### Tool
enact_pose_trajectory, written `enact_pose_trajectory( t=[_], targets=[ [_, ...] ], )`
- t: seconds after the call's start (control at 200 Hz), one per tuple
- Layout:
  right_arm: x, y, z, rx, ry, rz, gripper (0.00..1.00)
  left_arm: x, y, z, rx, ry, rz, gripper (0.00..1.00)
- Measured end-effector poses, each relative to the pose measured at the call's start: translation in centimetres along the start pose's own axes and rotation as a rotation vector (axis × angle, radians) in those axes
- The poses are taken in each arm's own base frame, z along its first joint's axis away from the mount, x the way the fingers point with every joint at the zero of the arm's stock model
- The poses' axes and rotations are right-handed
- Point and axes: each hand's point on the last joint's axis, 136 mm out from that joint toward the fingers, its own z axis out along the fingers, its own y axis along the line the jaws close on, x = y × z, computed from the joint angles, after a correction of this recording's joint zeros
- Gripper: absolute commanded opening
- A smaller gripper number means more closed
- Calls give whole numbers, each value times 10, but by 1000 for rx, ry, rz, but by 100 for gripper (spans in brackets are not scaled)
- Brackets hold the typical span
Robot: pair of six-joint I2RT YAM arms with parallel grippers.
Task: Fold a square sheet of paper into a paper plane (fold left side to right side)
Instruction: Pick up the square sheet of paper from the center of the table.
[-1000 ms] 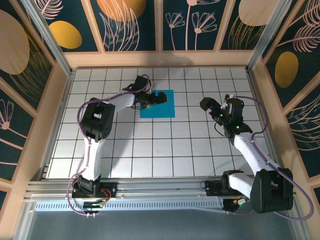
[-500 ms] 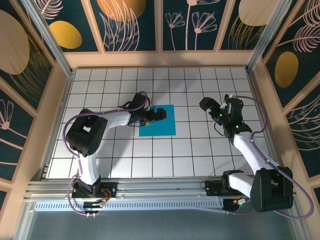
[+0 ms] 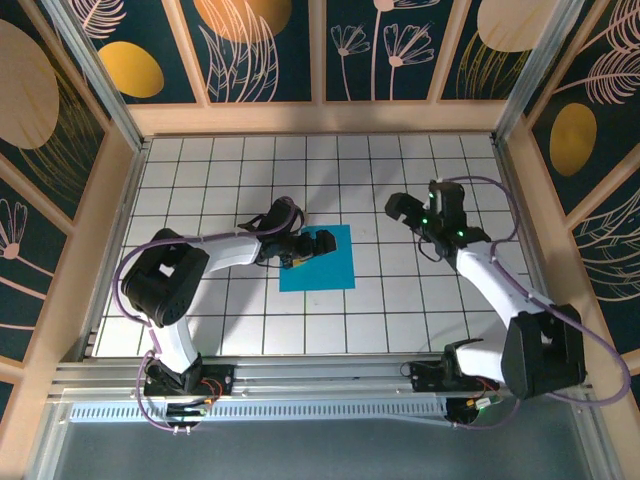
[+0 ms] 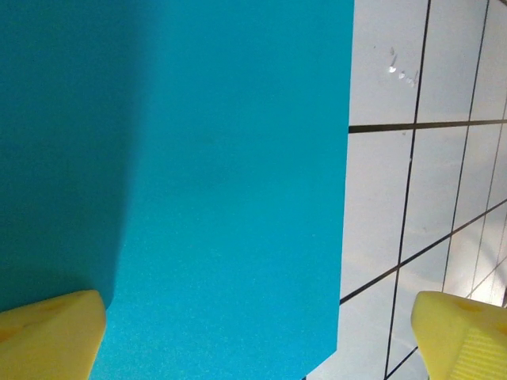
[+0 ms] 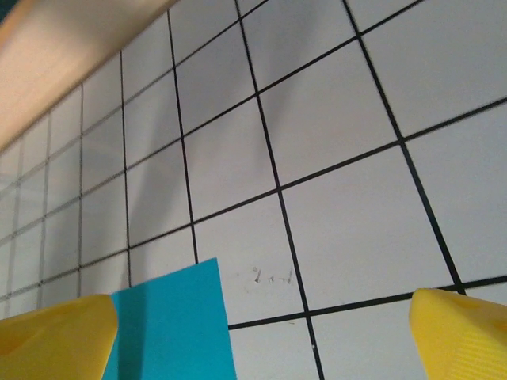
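Paper: the square sheet of paper [image 3: 325, 262] lies flat mid-table [image 3: 400, 310], its left edge hidden under the left gripper [image 3: 303, 248].
Left jaws: wide open; the yellow fingertips [image 4: 47, 332] are cut off by the frame.
Right gripper [image 3: 398, 207]: jaws open, to the right of the sheet; its wrist view catches one paper corner.

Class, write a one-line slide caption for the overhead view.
Open left gripper over the unfolded square sheet of paper; open right gripper off to its right.
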Motion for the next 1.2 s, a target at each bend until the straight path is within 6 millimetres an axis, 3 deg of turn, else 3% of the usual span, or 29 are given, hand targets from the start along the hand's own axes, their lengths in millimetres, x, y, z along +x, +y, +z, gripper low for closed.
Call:
enact_pose_trajectory(
  t=[0.12,0.305,0.405,0.631,0.946,1.201],
  targets=[
    [9,19,17,15,63,-79,89,0,-5,-9,-4,-2,0,98],
    [43,46,49,28,202,-192,87,2,-13,-33,17,-47,9,90],
    [61,60,68,38,266,-247,90,17,1,-40,-1,-43,-9,82],
    [96,80,102,60,377,-343,96,45,43,-33,-85,4,-61,71],
    [118,87,134,103,442,-406,98,42,47,-32,-106,-13,-62,64],
    [134,80,143,130,484,-424,94,40,51,-28,-125,-16,-66,63]
  ],
)
